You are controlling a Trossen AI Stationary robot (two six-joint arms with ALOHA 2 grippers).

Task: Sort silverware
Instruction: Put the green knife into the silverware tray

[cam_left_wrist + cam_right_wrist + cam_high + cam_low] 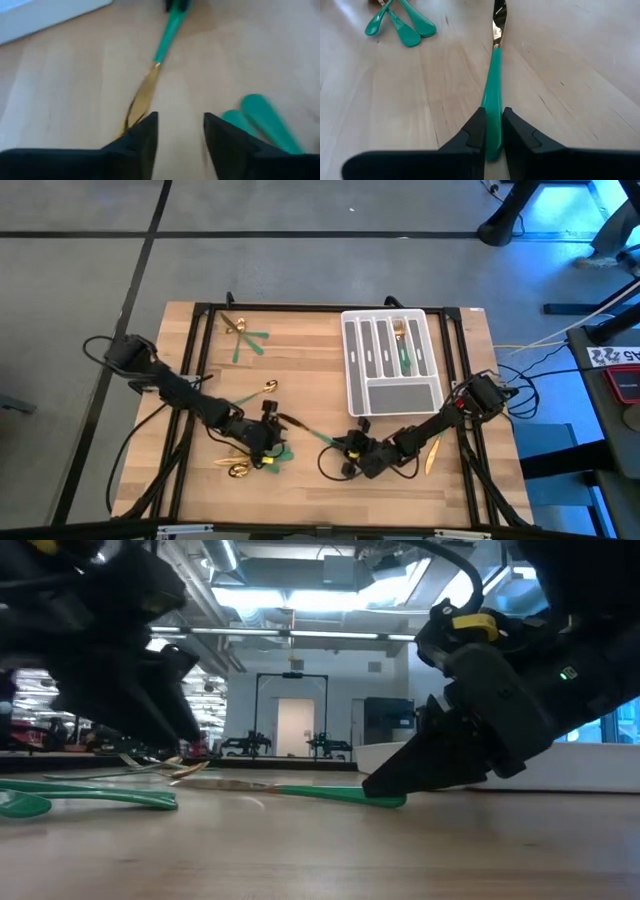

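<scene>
A knife [308, 432] with a gold blade and a green handle lies on the wood between my two grippers. My right gripper [493, 134] is shut on its handle. My left gripper [180, 132] is open at the blade end [142, 97]; the blade tip runs under one finger. More green-handled silverware lies by the left gripper [250, 465], and its handles show in the right wrist view [402, 25]. Other pieces lie at the far left [243, 335] and mid left [265, 388], and one [432, 455] lies beside the right arm. My right gripper pinches the knife's green handle near its free end [493, 107] between the two fingers. The fingers come low, from the table's right, and lie along the handle. The knife lies almost flat on the table [300, 790]. My left gripper: I cannot tell whether its finger [142, 127] touches the blade.
The grey-white slotted tray [392, 395] stands at the far right of the table, beyond the right gripper. Some silverware lies in its slots [403, 345]. A black frame [300, 308] borders the table. Bare wood lies in the middle between the tray and the left-hand pieces.
</scene>
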